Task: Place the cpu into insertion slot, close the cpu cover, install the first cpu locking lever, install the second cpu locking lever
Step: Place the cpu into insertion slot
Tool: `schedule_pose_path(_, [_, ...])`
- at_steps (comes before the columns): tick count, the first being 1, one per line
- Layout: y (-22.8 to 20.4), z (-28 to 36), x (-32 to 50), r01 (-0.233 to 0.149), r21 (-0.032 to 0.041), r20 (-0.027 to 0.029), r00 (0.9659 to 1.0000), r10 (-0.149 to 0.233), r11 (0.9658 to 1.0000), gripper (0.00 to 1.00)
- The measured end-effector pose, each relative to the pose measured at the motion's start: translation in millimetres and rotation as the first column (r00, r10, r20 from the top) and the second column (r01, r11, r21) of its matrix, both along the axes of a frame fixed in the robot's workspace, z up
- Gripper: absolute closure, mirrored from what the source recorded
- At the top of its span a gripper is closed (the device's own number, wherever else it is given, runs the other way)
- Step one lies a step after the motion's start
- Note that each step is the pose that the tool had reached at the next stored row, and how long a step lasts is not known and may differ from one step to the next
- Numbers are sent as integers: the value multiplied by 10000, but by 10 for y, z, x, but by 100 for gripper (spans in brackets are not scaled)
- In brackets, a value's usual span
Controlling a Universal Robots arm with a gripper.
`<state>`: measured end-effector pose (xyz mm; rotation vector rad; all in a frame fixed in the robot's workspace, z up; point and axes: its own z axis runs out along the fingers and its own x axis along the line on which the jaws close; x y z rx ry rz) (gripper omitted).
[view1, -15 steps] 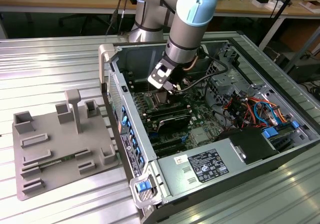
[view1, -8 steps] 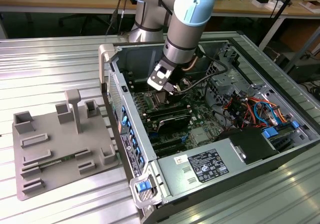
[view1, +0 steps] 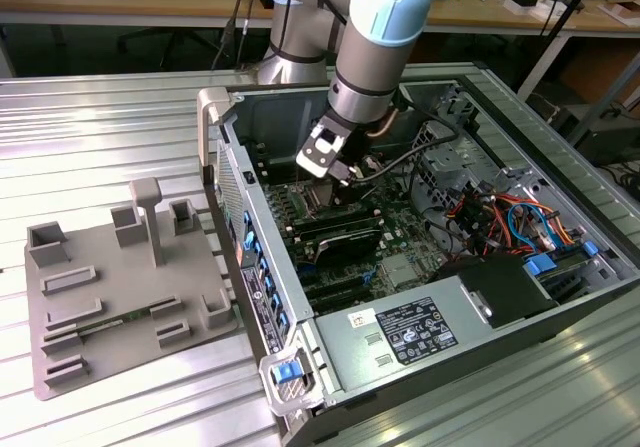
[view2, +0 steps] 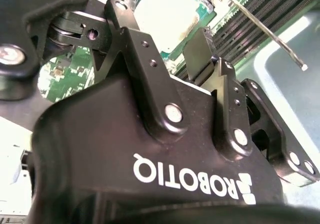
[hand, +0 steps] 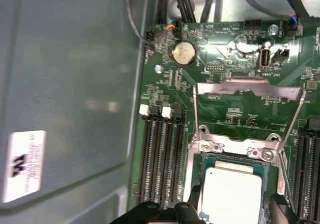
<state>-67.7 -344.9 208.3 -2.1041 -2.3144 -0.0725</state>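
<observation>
While the arm hangs over the open computer case [view1: 300, 297] on the ribbed metal tabletop [view1: 100, 127], the pincer [view1: 340, 172] sits low above the insertion slot [hand: 192, 164] on the green motherboard [hand: 165, 83]. In the first wrist view the cpu [hand: 232, 194] lies flat inside the insertion slot, silvery top up. The pincer's two dark fingertips [hand: 192, 206] are spread to either side of the slot, with a gap showing between the chip and the far finger, so the pincer is open and grips nothing. The cpu cover [hand: 249, 87] is not closed: it stands raised from the hinge at one edge of the insertion slot, its cut-out centre framing bare board. A round coin battery [hand: 183, 53] lies past the raised cover, away from the slot, and long black memory slots [hand: 162, 154] run just beside the slot. In the second wrist view a thin metal lever [view2: 267, 31] slants free near the slot. Well apart from the slot, outside the case, a grey parts tray [view1: 110, 297] rests on the tabletop.
</observation>
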Motion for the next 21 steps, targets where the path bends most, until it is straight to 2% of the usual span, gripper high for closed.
schedule_pose_path(2, [-1, 2, 10, 1, -2, -6, 10000, -1, 10000, 39])
schedule_pose_path(5, [0, 2, 69, 1, 1, -48, 10000, -1, 10000, 39])
schedule_pose_path(6, [0, 3, 74, 1, 36, -57, 10000, 0, 10000, 39])
schedule_pose_path(9, [16, 3, 75, 0, 59, -57, 10000, 0, 10000, 40])
schedule_pose_path(10, [22, 2, 75, 1, 62, -56, 10000, -1, 10000, 53])
schedule_pose_path(12, [29, 2, 75, 0, 62, -57, 10000, 0, 10000, 65])
schedule_pose_path(13, [32, 3, 75, 1, 61, -57, 10000, -1, 10000, 65])
schedule_pose_path(17, [41, 2, 75, 0, 62, -57, 10000, 0, 10000, 89])
schedule_pose_path(21, [41, -25, 76, 2, 58, -73, 10000, -2, 10000, 89])
